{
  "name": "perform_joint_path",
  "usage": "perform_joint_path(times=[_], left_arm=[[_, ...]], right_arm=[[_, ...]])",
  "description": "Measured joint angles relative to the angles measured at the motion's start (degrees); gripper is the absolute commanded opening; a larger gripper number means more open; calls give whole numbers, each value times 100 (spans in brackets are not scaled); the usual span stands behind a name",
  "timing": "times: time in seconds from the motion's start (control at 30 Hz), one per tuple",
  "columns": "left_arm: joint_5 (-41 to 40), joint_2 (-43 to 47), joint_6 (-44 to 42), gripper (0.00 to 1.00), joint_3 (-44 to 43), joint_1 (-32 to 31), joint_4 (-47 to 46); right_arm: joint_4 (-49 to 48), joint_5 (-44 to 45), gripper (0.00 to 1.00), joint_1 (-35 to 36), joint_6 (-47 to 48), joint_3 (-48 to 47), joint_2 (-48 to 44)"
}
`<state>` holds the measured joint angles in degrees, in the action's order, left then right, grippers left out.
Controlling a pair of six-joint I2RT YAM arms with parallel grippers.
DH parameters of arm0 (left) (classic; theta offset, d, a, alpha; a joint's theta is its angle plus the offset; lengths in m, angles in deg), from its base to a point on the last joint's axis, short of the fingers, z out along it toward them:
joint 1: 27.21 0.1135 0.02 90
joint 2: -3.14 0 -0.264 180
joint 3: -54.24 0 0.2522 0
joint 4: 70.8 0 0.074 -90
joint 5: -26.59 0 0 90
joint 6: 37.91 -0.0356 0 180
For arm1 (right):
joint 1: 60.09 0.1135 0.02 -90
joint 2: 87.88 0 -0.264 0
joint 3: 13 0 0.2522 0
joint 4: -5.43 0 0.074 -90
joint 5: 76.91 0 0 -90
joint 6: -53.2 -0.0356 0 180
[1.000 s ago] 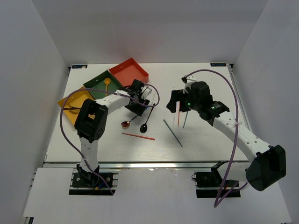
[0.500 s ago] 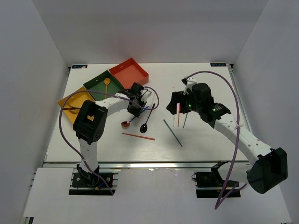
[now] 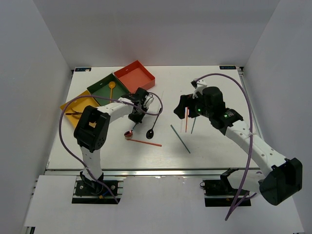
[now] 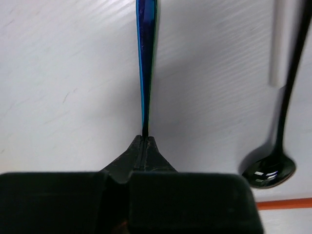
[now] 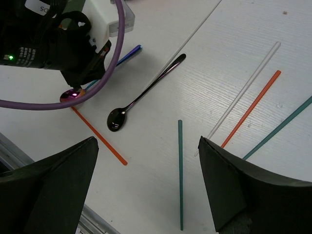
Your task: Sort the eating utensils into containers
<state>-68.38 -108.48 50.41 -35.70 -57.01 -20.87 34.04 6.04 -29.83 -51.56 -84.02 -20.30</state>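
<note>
My left gripper (image 4: pixel 145 140) is shut on the thin blue handle of an iridescent spoon (image 4: pixel 146 63); from above, that gripper (image 3: pixel 136 116) sits left of centre and the spoon's bowl (image 3: pixel 128 134) pokes out by a red chopstick (image 3: pixel 145 142). A black spoon (image 3: pixel 150 130) lies just right of it. My right gripper (image 5: pixel 146 141) hangs open above a teal chopstick (image 5: pixel 180 175), with nothing between its fingers. Silver (image 5: pixel 243 92), red (image 5: pixel 251 109) and teal (image 5: pixel 280 126) chopsticks lie to its right. The yellow (image 3: pixel 73 108), dark green (image 3: pixel 101 89) and red-orange (image 3: pixel 135 75) containers stand at the far left.
A gold spoon (image 3: pixel 111 87) lies in the green box and a dark utensil (image 3: pixel 73 114) in the yellow one. The left arm's purple cable (image 5: pixel 105 78) loops over the spoons. The table's near edge (image 3: pixel 146 169) runs just past the red chopstick.
My left gripper has closed on the iridescent spoon's handle, and the spoon's bowl has shifted a little toward the near left. The right gripper has stayed open, drifting only slightly.
</note>
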Motion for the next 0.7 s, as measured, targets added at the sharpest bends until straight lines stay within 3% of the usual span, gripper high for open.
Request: perform_joint_path(times=[0.43,0.7], left_arm=[[-1080,1790,350,0,-404,114,197],[-1453,848,328,0,-2096,1635,-398]], right_arm=[[2,4,88,0,-2,-11,175],[2,66,87,0,7,-195,603]])
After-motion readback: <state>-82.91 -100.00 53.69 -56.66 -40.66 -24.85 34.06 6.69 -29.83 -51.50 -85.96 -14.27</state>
